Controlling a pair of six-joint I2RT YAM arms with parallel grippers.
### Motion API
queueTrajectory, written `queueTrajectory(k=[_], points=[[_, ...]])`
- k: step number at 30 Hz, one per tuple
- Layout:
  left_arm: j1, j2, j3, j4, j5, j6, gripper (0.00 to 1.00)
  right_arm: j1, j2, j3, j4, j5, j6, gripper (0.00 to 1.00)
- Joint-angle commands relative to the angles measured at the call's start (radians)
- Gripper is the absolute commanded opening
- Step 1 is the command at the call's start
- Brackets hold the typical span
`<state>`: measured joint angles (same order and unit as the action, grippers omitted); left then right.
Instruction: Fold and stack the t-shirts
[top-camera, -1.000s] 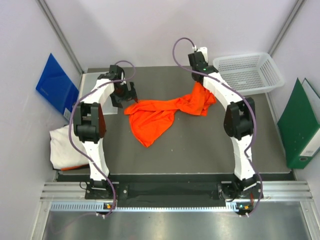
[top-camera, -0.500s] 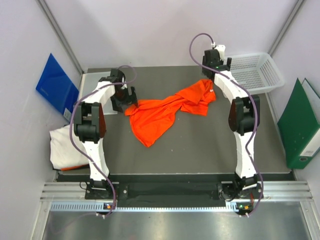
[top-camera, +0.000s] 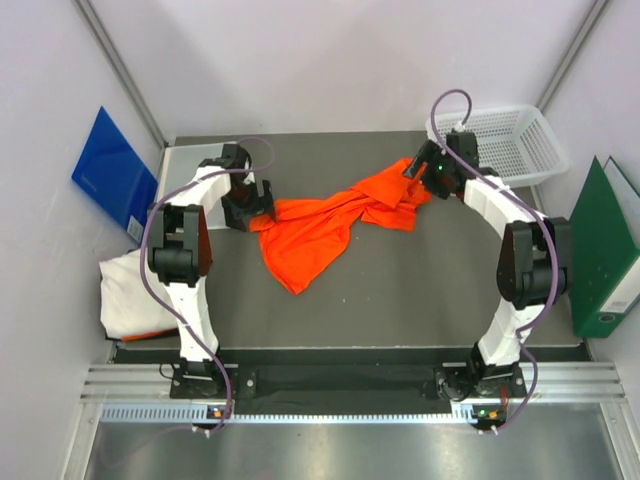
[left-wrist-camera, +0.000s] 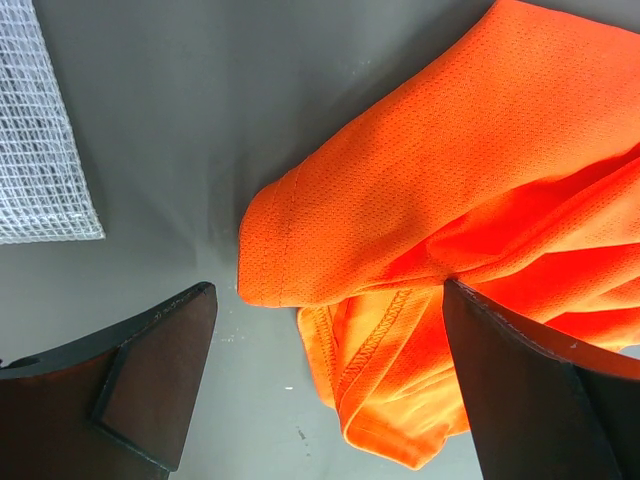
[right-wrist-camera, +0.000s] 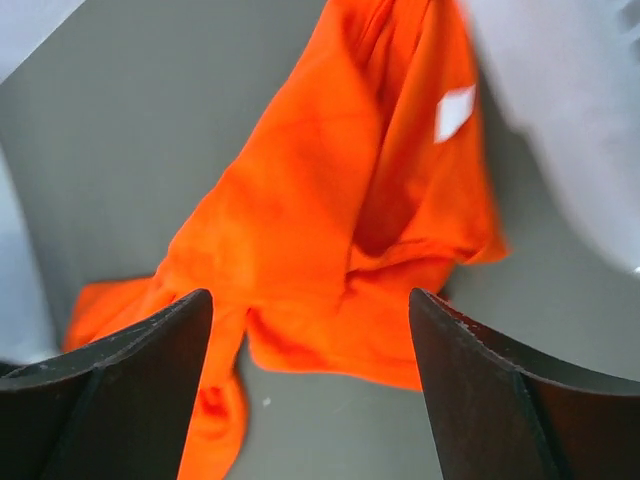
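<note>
Seen from above, a grey table holds an orange t-shirt, crumpled and drawn out in a long band from left to far right, with one flap trailing toward the near edge. The left gripper sits at the shirt's left end, just beside the cloth. The right gripper sits at the shirt's far right end, right by its bunched folds. A white t-shirt lies folded flat at the near left, by the table's side, well apart from both grippers. A white mesh basket stands at the far right corner.

From the left wrist, two dark fingers are spread wide with nothing between their pads. A hemmed corner of the orange cloth lies on the table in the gap, nearer the right-hand finger. A pale gridded sheet lies at the upper left, apart from the shirt.

From the right wrist, the picture is blurred. Its dark fingers are also spread wide and hold nothing. The orange shirt lies beyond and between them, a small white label on its far part; whether cloth touches the fingers cannot be told
</note>
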<state>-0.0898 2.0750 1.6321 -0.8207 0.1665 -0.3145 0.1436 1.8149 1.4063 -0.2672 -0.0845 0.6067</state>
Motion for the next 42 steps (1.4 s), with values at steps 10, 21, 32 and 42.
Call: queueTrajectory(k=[10,21,32,42], points=[[-0.002,-0.081,-0.014,0.011,-0.018,0.017,0.99,0.004,-0.012,-0.351,0.388,-0.353,0.387,0.60],[-0.002,-0.098,-0.032,0.009,-0.035,0.031,0.99,0.002,0.135,-0.310,0.525,-0.339,0.444,0.54],[-0.001,-0.116,-0.048,0.011,-0.051,0.034,0.99,0.016,0.213,-0.158,0.425,-0.304,0.420,0.43],[-0.002,-0.113,-0.058,0.023,-0.045,0.029,0.99,0.022,0.040,-0.267,0.335,-0.227,0.389,0.43]])
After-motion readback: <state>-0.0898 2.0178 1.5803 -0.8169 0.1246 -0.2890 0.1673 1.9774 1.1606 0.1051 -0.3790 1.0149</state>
